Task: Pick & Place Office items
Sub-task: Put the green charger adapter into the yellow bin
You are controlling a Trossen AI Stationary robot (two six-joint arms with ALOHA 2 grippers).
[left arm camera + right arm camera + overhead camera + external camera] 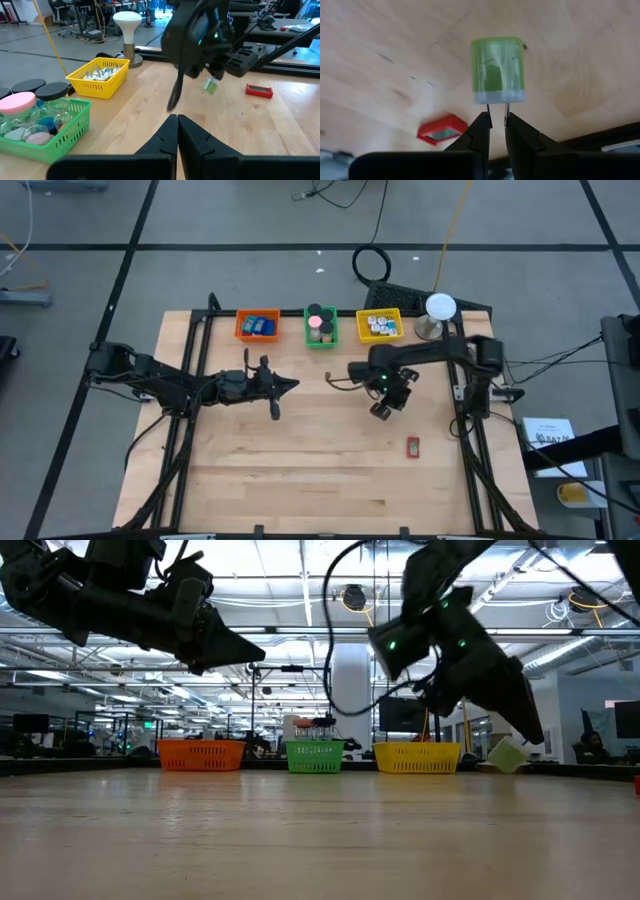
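My right gripper (pixel 496 122) hangs above the table's middle right, shut on a small green clip (pixel 497 70), which also shows in the low view (pixel 507 754) and in the left wrist view (pixel 210 86). A red block (pixel 412 446) lies flat on the wood nearer the table's front edge; it shows too in the right wrist view (pixel 442 131). My left gripper (pixel 177 122) waits shut and level above the table's left middle (pixel 290 385), holding nothing. My right gripper pinches the clip's two thin wire arms (pixel 506 110) between its fingertips (pixel 482 125). The fingers slant steeply down from above. The green body hangs beyond the fingertips, lifted clear of the table.
Along the far edge stand an orange bin (pixel 257 326), a green bin (pixel 320 326) with round lidded pieces, and a yellow bin (pixel 379 326) with small pieces. A white-domed metal stand (pixel 438 310) is at the far right. Bare wood lies toward the near edge.
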